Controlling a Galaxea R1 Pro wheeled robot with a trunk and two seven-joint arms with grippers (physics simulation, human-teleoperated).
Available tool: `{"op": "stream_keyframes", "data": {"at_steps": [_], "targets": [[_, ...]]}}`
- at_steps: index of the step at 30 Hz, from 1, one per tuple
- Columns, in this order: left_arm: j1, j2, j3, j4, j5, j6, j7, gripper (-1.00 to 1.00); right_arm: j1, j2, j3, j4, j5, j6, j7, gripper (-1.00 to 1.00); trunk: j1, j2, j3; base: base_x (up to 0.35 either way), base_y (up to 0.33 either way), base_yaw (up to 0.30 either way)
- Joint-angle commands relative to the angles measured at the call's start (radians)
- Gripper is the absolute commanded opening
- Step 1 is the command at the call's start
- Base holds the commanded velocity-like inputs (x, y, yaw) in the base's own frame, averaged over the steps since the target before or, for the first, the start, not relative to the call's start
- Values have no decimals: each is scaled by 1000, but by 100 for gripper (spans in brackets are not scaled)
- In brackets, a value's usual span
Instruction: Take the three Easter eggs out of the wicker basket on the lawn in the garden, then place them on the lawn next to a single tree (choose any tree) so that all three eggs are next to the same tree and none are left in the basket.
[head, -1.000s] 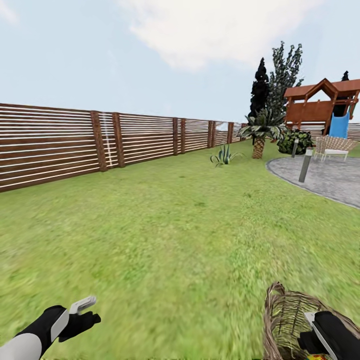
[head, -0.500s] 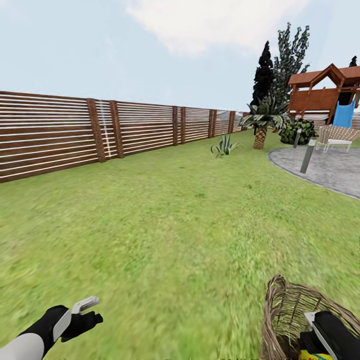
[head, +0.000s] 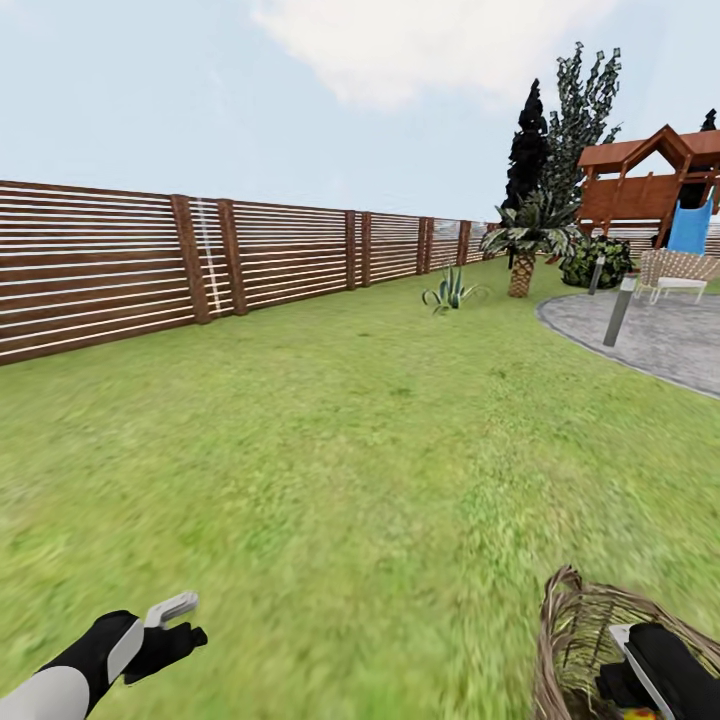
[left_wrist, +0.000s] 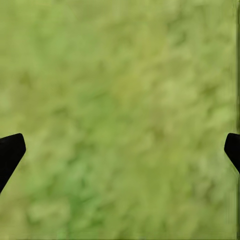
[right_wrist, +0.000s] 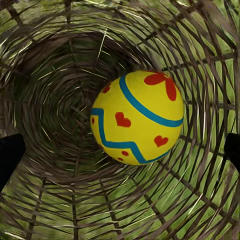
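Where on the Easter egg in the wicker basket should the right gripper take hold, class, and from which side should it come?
Grip the Easter egg across its widest middle, coming down through the open mouth of the wicker basket, probably the only free approach, since woven wall surrounds the egg. The right gripper is open, its fingertips wide enough apart to straddle the egg's rounded sides.

- A brown slatted fence (head: 200, 265) runs along the left.
- A short palm (head: 522, 245) stands far off, with a spiky plant (head: 450, 290) nearer.
- A grey paved patio (head: 650, 340) carries a post (head: 618, 310) and a chair (head: 675, 275).
- A wooden play tower (head: 660, 185) has a blue slide (head: 690, 228).
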Motion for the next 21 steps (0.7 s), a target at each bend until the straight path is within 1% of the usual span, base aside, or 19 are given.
{"op": "stream_keyframes", "data": {"at_steps": [1, 3, 6, 12, 16, 21], "targets": [[0, 0, 1, -1, 9, 7, 1, 100, 0, 0, -2, -2, 11, 4, 9, 100, 0, 0, -1, 317, 0, 0], [0, 0, 1, -1, 9, 7, 1, 100, 0, 0, -2, -2, 11, 4, 8, 100, 0, 0, -1, 275, 0, 0], [0, 0, 1, -1, 9, 7, 1, 100, 0, 0, -2, -2, 11, 4, 9, 100, 0, 0, -1, 113, 0, 0], [0, 0, 1, -1, 9, 6, 1, 100, 0, 0, -1, -2, 11, 4, 9, 100, 0, 0, -1, 21, -11, 0], [0, 0, 1, -1, 9, 5, 1, 100, 0, 0, -2, -2, 11, 4, 8, 100, 0, 0, -1, 2, -183, 0], [0, -3, 1, -1, 9, 6, 1, 100, 0, 0, -1, -2, 11, 4, 9, 100, 0, 0, -1, 0, -19, 0]]}}
